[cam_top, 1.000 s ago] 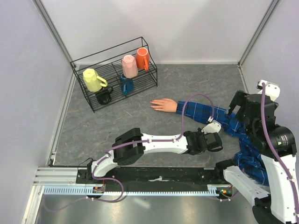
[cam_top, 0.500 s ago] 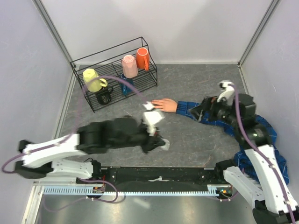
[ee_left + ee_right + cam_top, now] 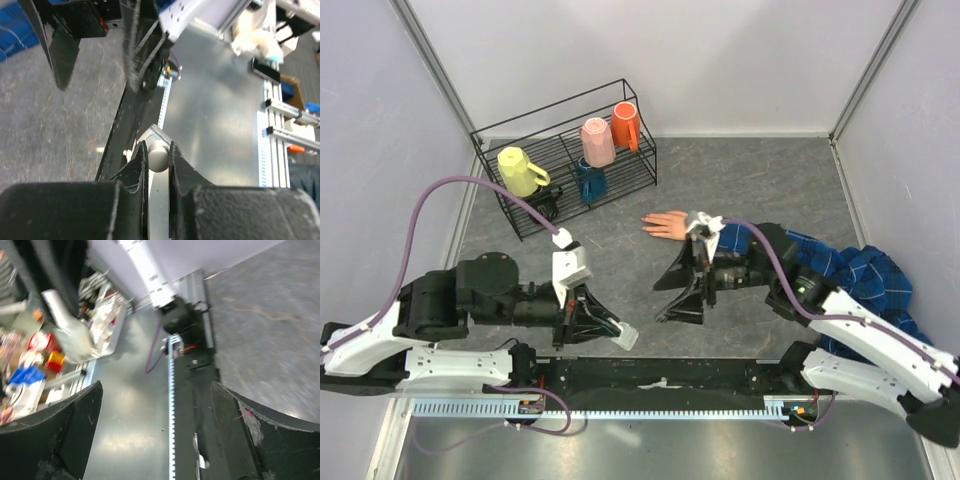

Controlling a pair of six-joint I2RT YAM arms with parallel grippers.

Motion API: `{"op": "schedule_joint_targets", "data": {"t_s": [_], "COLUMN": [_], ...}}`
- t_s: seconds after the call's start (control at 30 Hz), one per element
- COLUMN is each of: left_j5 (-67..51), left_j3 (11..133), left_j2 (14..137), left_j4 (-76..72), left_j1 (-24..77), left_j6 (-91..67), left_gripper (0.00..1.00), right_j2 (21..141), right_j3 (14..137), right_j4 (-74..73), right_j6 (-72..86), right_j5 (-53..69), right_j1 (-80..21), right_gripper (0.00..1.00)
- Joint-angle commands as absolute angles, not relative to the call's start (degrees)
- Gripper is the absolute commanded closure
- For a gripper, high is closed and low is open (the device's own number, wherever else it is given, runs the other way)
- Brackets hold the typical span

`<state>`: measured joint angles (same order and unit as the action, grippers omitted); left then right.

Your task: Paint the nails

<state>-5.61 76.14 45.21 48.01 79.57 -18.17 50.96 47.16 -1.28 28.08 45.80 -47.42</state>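
The peach-pink fake hand (image 3: 666, 224) lies palm down mid-table, its blue plaid sleeve (image 3: 865, 272) trailing right. Its nails at the fingertips (image 3: 645, 226) are too small to make out. My left gripper (image 3: 610, 328) is high above the table, shut on a small clear bottle (image 3: 625, 338). In the left wrist view the jaws (image 3: 156, 147) pinch the bottle's round grey cap (image 3: 158, 154). My right gripper (image 3: 661, 304) is wide open and empty, just right of the bottle and pointing at it. In the right wrist view (image 3: 156, 387) nothing lies between the fingers.
A black wire rack (image 3: 565, 160) at the back left holds yellow (image 3: 520, 170), pink (image 3: 597, 142) and orange (image 3: 625, 125) cups. The black base rail (image 3: 660, 375) runs along the near edge. Walls close in the table on both sides and at the back.
The left arm has drawn back to the left, its gripper with the bottle rising high above the table. The right arm has swung left over the sleeve to the table's centre, jaws open.
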Motion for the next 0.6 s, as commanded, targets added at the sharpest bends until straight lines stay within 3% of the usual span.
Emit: {"op": "schedule_joint_targets", "data": {"t_s": [0.0, 0.07, 0.27, 0.57], "left_j5": [-6.4, -5.8, -5.0, -4.7], "left_j3": [79.0, 79.3, 79.1, 77.6], "left_j2": [46.6, 47.0, 48.2, 47.4], "left_j4": [49.4, 49.6, 49.2, 45.1], "left_j1": [79.5, 79.5, 79.5, 79.5], "left_j6": [-14.1, -13.5, -12.1, -7.9], "left_gripper": [0.98, 0.98, 0.98, 0.98], "right_j2": [55.2, 56.5, 58.9, 61.1], "right_j3": [51.9, 52.9, 53.8, 54.1], "right_j4": [4.3, 4.9, 10.9, 14.5], "right_j6": [24.8, 24.3, 26.1, 28.5], "right_j5": [47.8, 47.7, 54.0, 58.5], "right_j1": [-56.6, -59.1, -60.2, -60.4], "right_gripper": [0.05, 0.08, 0.32, 0.33]}}
